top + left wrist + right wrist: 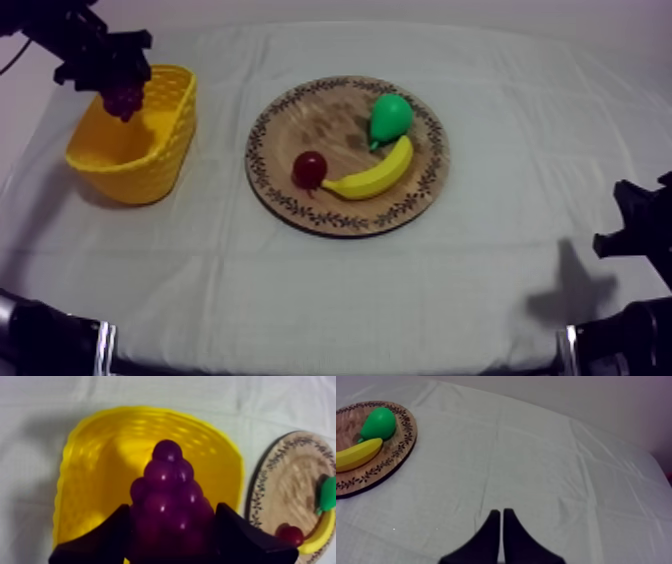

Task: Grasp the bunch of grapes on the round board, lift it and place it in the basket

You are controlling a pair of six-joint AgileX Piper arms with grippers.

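A purple bunch of grapes (124,98) hangs over the yellow basket (160,160) at the table's left, held by my left gripper (118,88). In the left wrist view the grapes (169,501) sit between the two black fingers (110,536), above the basket's hollow (100,461). The round wooden board (300,110) lies mid-table. My right gripper (628,232) rests low at the right; its fingers (488,538) lie together as a narrow wedge over bare cloth.
On the board lie a green pear (389,117), a yellow banana (375,176) and a small red fruit (309,169). Creased cloth spreads between board and right arm. The board's edge (260,491) sits close beside the basket.
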